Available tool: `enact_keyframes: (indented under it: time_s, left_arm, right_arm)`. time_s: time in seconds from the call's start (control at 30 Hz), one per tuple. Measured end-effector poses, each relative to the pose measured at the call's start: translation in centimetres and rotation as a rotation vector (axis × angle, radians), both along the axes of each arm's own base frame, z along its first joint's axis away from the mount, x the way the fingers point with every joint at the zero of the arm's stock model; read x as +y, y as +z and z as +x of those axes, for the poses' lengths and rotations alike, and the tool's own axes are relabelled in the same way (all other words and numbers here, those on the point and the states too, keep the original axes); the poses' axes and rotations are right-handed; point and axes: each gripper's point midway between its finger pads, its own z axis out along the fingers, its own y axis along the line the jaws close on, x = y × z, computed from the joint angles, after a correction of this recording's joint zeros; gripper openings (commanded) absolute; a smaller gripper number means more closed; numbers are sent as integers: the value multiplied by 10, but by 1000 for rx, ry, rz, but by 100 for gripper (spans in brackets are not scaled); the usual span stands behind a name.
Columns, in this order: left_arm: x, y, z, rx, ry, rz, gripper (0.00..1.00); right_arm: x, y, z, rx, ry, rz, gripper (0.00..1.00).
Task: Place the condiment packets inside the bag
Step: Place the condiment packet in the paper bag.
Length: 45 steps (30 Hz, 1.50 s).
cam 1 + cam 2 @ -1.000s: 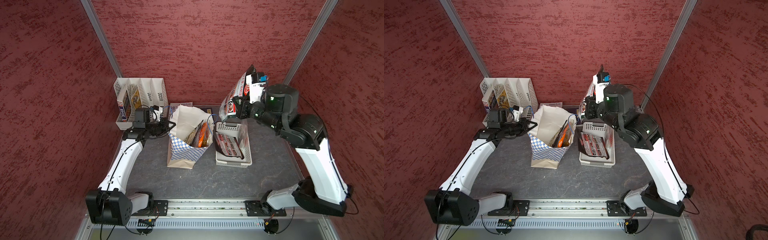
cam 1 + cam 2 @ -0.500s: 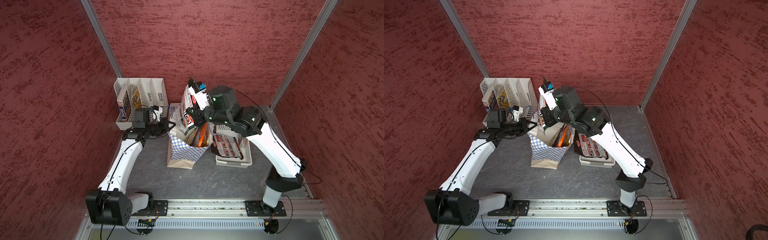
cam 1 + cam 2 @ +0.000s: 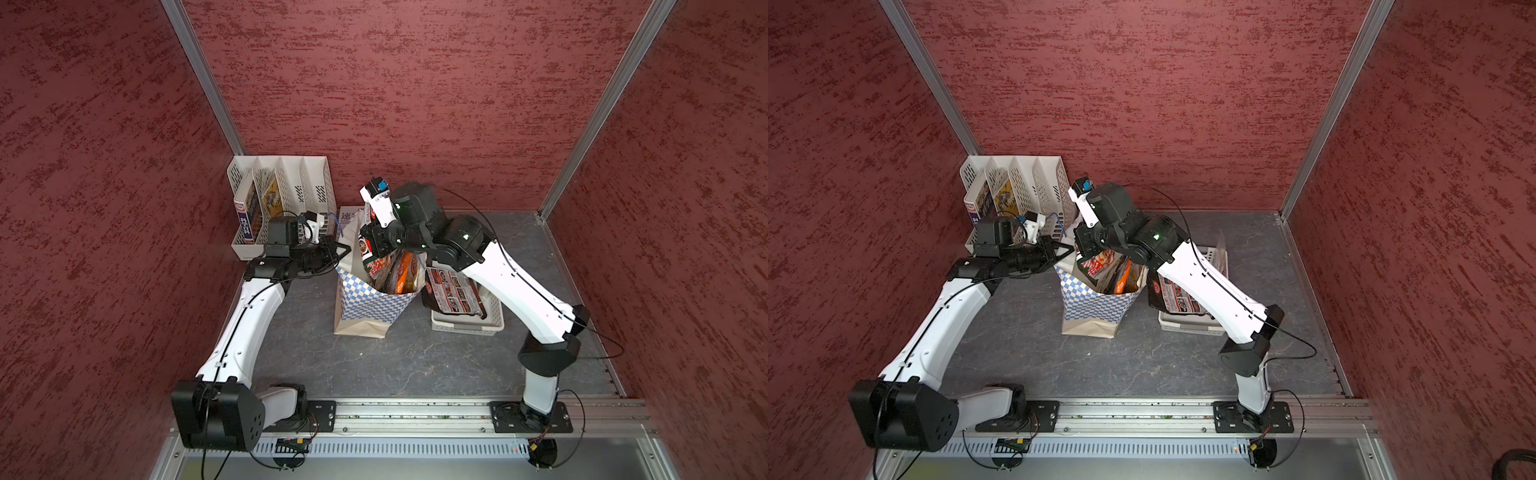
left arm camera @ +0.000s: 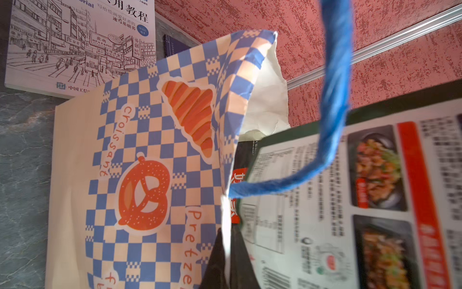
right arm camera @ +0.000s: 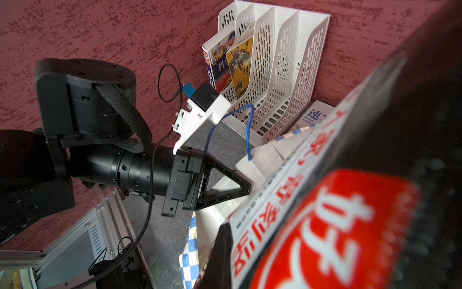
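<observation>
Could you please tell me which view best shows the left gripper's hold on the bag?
The right wrist view: the left gripper is side-on and close, shut on the bag rim. Both top views show it small, from above. The left wrist view catches only the two dark fingertips, one on each side of the rim.
</observation>
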Motion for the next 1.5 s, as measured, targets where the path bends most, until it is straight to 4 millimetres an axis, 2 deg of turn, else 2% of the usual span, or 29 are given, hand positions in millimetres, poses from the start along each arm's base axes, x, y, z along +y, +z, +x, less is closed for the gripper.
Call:
enact_keyframes:
  time_s: [0.5,0.83,1.07,1.17,1.27,1.37,1.5]
  left_arm:
    - [2,2,-2,-10,10,5,0]
    - [22,-11,-11,-16,124,82,0]
    - [24,-16,-10,-11,138,89,0]
    - [27,-17,-9,-8,150,99,0]
    - [29,-19,-9,-6,161,104,6]
    - [31,-21,-8,-1,171,112,19]
    - [34,-26,-9,11,181,123,42]
  right_arm:
    - [25,-64,23,148,-59,7,0]
    - [36,-104,31,254,-95,-4,1]
    - [46,-140,30,339,-85,-60,34]
    - [45,-144,29,351,-80,-75,46]
    - [43,-139,27,339,-72,-74,54]
    - [37,-124,24,307,-64,-67,62]
    - [6,-88,7,229,-62,-54,73]
